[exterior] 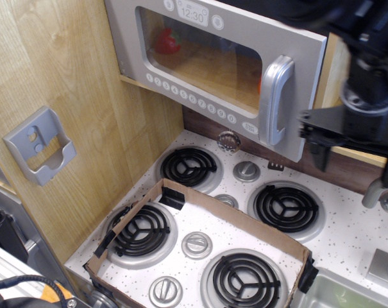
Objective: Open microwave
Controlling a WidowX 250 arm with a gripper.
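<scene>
The grey toy microwave [181, 77] sits at the top of the view, on a wooden shelf. Its clear window door faces me, with the silver loop handle [276, 99] on the right, a row of round white buttons [194, 99] below and a clock display [194, 13] on top. A red toy [167, 40] lies inside behind the window. I cannot tell whether the door is fully shut or slightly ajar. My black gripper [357, 157] hangs to the right of the handle, apart from it, blurred, jaws spread and empty.
A toy stove top [347, 237] with several black burners and silver knobs lies below. A cardboard frame [238, 221] lies across its front. A small grey bracket [40, 146] hangs on the wooden wall at left. A faucet [381, 189] and sink [338, 295] are at the right.
</scene>
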